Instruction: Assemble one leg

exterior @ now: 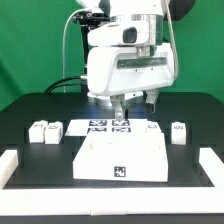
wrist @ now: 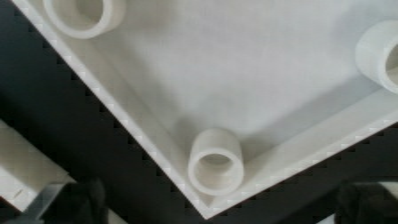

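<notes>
The gripper (exterior: 120,106) is held low over the marker board (exterior: 108,126), just behind the white panel (exterior: 122,160); its fingers are parted. A leg (exterior: 178,131) is seen at the exterior view's right, apart from the panel (similar blocks (exterior: 38,130) stand left). It is judged light, rigid and smooth, best pinched across flat sides.

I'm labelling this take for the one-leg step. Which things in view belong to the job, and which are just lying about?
Belong to the job:
- legs on the exterior view's left
- leg on its right
- white panel with corner sockets
- gripper

Just lying about:
- marker board
- white border strips
</notes>
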{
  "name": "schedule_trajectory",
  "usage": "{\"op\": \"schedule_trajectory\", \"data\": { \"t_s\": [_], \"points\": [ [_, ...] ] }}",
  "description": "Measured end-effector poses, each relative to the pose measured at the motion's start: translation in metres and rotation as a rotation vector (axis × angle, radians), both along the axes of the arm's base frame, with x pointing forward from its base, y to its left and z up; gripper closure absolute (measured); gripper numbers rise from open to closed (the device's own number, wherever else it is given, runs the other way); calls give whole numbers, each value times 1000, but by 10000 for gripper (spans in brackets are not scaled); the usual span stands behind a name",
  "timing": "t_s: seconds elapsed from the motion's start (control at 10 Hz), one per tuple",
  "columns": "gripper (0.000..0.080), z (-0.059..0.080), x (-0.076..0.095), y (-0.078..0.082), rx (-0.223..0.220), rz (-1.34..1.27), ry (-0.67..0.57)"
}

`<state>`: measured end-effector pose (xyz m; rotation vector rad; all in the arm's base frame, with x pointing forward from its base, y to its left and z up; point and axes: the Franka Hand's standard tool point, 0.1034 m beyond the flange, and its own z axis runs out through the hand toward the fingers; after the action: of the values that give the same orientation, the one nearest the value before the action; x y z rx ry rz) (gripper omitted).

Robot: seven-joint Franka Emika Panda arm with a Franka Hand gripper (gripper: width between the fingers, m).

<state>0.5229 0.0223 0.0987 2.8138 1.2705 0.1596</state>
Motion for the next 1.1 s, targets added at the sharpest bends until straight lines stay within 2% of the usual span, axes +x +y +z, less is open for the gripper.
{"op": "schedule_trajectory", "data": {
  "t_s": [0.9,1.0,1.1],
  "points": [
    [150,-2,-1,-1,0,12,-5],
    [150,-9,-11,-9,-6,77,-41],
    [150,-19,-32,-21,-16,150,-47]
  ]
}}
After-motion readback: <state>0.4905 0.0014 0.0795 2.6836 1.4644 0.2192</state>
